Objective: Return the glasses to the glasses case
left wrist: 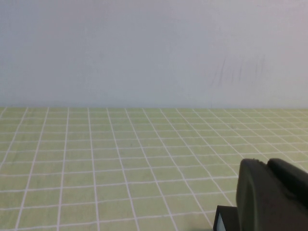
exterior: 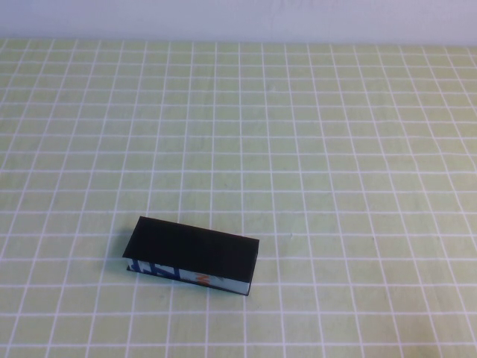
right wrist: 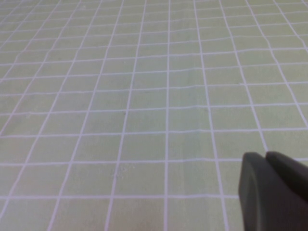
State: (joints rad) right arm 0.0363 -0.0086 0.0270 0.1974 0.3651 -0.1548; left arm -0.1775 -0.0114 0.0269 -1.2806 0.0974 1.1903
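The glasses case lies with its lid down on the green checked cloth at the front left of centre. Its blue, white and orange edge faces the front. The glasses are out of view. Neither gripper shows in the high view. In the left wrist view my left gripper is shut and empty, with its dark fingers pressed together, and a corner of the case shows just beside it. In the right wrist view my right gripper is shut and empty, over bare cloth.
The green cloth with its white grid covers the whole table. A pale wall runs along the far edge and also shows in the left wrist view.
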